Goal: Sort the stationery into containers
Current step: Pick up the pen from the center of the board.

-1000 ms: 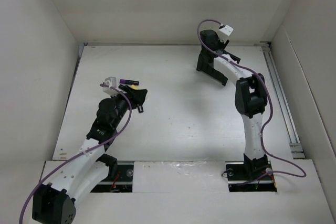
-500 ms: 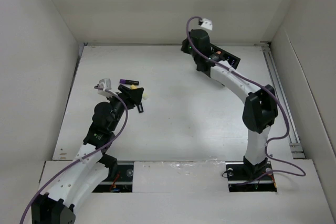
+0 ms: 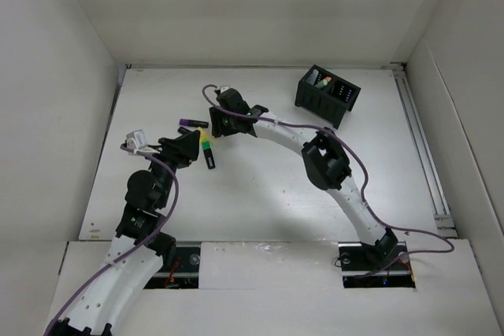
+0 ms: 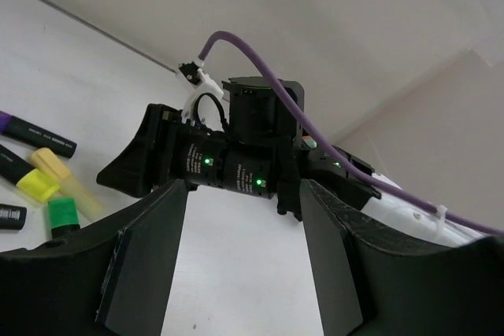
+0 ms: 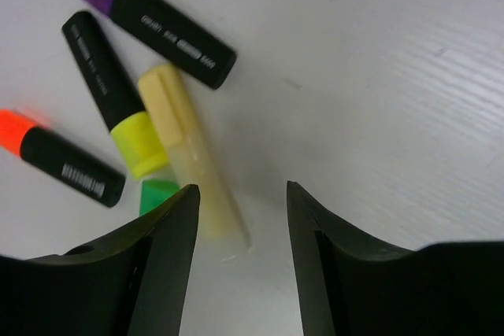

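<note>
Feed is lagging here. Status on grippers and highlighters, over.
Both open, empty. Right gripper over pale yellow highlighter; left gripper beside the loose highlighters. Organiser box far off. Right arm directly ahead of left gripper.

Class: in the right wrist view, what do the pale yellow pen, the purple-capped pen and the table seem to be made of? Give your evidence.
Pale yellow pen: likely plastic, slightly translucent, with a moulded clip.
Purple-capped pen: likely plastic, smooth black barrel with printed white lettering.
Table: white, faintly streaked like painted or laminated board; unsure which.
</note>
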Controlling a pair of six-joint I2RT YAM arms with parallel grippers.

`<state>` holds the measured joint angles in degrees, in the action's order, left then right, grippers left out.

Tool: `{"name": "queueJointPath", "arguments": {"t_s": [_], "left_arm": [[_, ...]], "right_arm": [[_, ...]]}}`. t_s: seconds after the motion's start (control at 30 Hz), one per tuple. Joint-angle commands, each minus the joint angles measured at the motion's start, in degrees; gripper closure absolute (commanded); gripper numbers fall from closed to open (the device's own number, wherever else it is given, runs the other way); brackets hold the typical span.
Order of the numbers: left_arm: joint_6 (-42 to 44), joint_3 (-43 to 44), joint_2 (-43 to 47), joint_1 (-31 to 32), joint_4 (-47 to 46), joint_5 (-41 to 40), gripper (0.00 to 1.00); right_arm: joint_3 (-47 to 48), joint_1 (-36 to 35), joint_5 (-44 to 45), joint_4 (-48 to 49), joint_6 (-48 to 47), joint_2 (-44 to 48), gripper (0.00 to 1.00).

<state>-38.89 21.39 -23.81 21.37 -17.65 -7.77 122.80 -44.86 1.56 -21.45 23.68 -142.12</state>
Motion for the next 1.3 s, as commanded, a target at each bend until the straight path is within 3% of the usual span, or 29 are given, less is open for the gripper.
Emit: {"name": "queueJointPath", "arguments": {"t_s": [0.0,0.73,1.0,1.1,1.27], "left_arm": [[-0.3,0.06,-0.79,-0.01,-1.42,-0.66,0.44],[-0.3,-0.11,-2.47,-0.01,-2.13,1.35,0.43],[-0.3,-0.03,-3.52,-0.01,-2.65,2.15,0.43],[-0.3,0.85,-3.52,-0.01,-2.04,2.85,0.43],[-0.3,0.23,-3.52,-0.01,-2.04,2.06,0.43]], "right_arm": [[4.73,-1.1,-0.86,-2.19,-2.24,1.5,0.46],[-1.43,-4.09,1.86,-5.27,-4.52,1.06,0.47],[-3.01,-4.62,2.48,-3.77,-3.99,2.81,0.54],[-3.01,-4.62,1.96,-4.3,-3.38,2.82,0.65],[-6.6,-4.62,1.95,-2.1,-2.15,4.84,0.66]]}}
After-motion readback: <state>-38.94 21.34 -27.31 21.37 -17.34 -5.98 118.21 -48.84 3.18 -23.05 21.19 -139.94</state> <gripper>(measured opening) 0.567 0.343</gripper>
